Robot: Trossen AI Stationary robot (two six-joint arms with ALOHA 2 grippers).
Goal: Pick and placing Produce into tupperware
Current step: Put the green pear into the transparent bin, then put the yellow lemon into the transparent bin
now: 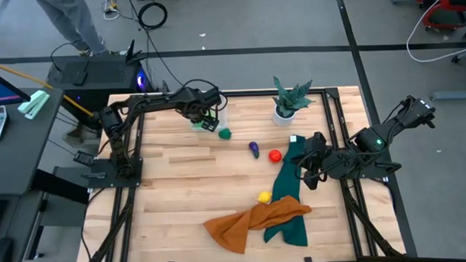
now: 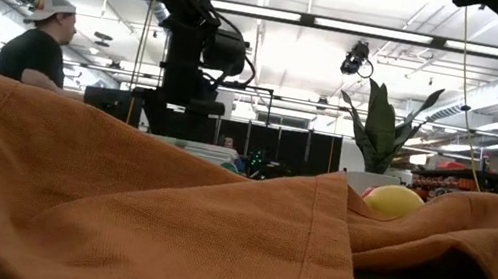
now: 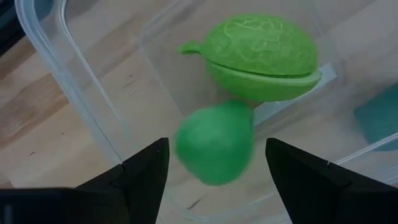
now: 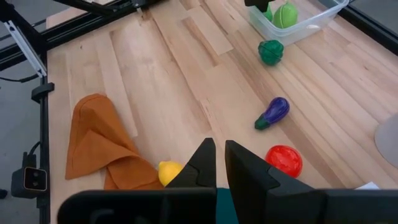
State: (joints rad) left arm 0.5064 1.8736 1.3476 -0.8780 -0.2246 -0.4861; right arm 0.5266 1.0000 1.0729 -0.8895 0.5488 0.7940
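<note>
The clear tupperware [image 1: 210, 117] stands at the table's far side, left of the middle. In it lie a round light green piece [image 3: 261, 55] and a pear-shaped light green piece [image 3: 214, 144]. My left gripper [image 3: 217, 177] is open right above the container, with a finger on either side of the pear-shaped piece and a gap to each. The dark green piece [image 1: 224, 134], the purple one [image 1: 254, 149], the red one [image 1: 275, 155] and the yellow one [image 1: 263, 197] lie on the wood. My right gripper [image 4: 219, 163] is shut and empty at the table's right, over a teal cloth.
An orange cloth [image 1: 251, 217] and a teal cloth [image 1: 290, 199] lie crumpled at the near middle, next to the yellow piece. A spiky potted plant [image 1: 289, 102] stands at the far right. A person [image 2: 37, 43] stands beyond the table.
</note>
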